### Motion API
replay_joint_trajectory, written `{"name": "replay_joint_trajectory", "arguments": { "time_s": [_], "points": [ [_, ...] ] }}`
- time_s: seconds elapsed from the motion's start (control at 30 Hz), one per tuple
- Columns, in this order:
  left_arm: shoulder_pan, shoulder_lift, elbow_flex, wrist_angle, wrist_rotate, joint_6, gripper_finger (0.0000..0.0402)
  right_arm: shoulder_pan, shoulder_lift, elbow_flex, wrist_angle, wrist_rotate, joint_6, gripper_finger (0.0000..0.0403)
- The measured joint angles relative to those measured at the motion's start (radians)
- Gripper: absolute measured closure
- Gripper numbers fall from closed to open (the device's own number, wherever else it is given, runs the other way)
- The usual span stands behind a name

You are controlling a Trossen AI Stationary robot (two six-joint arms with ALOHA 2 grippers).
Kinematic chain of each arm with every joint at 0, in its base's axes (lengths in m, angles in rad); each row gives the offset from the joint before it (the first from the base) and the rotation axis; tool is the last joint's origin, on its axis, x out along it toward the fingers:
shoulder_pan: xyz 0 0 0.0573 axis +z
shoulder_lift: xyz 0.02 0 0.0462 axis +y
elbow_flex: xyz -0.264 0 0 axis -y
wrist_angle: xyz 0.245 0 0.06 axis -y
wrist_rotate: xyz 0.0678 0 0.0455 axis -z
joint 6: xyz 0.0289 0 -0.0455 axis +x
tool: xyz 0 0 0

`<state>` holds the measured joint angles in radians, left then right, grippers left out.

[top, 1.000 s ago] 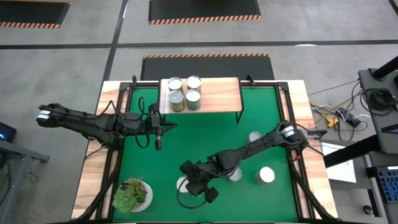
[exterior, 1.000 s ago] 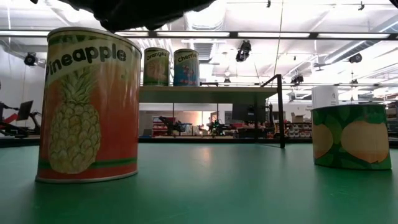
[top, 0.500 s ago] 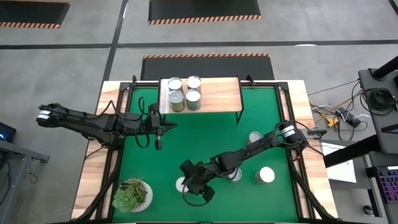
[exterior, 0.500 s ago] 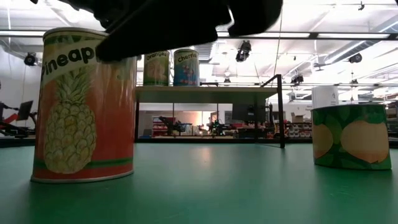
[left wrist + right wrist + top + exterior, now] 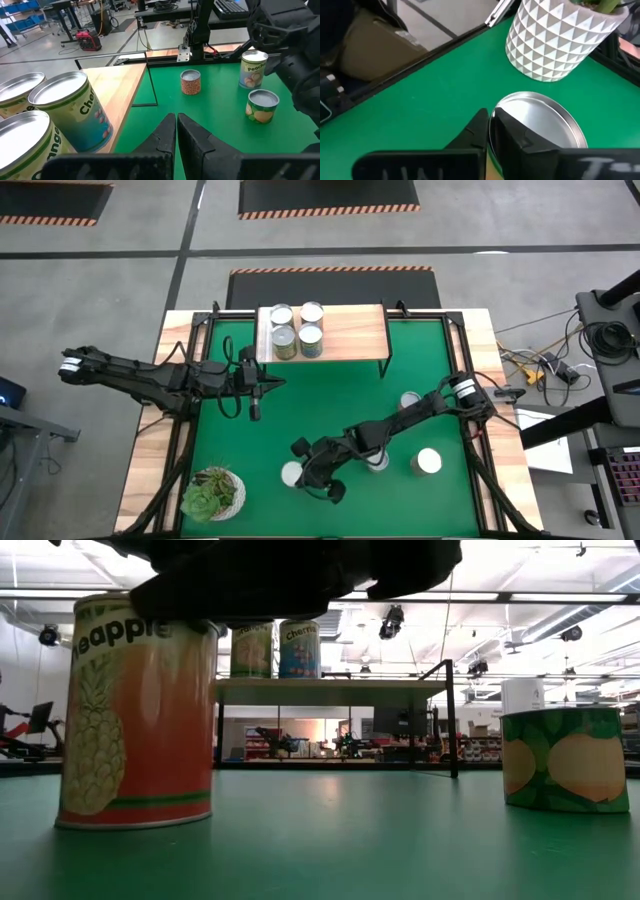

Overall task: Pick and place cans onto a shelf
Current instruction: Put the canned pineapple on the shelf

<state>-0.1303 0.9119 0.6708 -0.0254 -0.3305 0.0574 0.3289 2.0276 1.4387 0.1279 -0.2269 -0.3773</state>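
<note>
The shelf [image 5: 340,333] stands at the table's far edge with several cans [image 5: 298,327] upright on its left part. More cans stand upright on the green mat: the pineapple can [image 5: 135,730] near the front, one [image 5: 410,400] and one [image 5: 428,462] at the right, and one [image 5: 378,462] half hidden under my right arm. My right gripper [image 5: 490,116] is shut at the pineapple can's top [image 5: 535,120]. My left gripper [image 5: 176,119] is shut and hangs clear of the mat in front of the shelf, holding nothing. My right gripper lays its shut fingers [image 5: 512,132] against the pineapple can's top rim [image 5: 496,112]; nothing shows between them. They slant down from the table's right. The can stands upright, its base on the mat [image 5: 130,825].
A succulent in a white faceted pot [image 5: 560,40] stands close beside the pineapple can, at the near left corner [image 5: 213,493]. Black frame bars [image 5: 180,440] run along the table's sides. The right half of the shelf board and the mat's middle [image 5: 330,405] are bare.
My right gripper has come down over the pineapple can's top. The can has turned about its upright axis, its label swinging round, and it stays upright on the mat.
</note>
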Motion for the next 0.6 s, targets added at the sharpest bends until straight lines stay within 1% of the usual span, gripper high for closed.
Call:
{"name": "replay_joint_trajectory", "arguments": {
  "time_s": [0.07,0.23,0.33,0.6],
  "points": [
    [0.000,0.000,0.000,0.000,0.000,0.000,0.0402,-0.003,0.001,-0.014,0.037,-0.018,0.016,0.0393],
    [0.000,0.000,0.000,-0.001,0.000,-0.006,0.0402,-0.003,0.002,-0.034,0.124,-0.017,0.022,0.0394],
    [0.000,0.000,0.000,-0.002,0.000,-0.008,0.0402,-0.003,-0.018,-0.045,0.125,-0.017,0.027,0.0394],
    [0.000,0.000,0.000,-0.005,0.000,-0.008,0.0402,-0.003,-0.161,-0.083,0.078,-0.006,0.058,0.0395]
  ]
}}
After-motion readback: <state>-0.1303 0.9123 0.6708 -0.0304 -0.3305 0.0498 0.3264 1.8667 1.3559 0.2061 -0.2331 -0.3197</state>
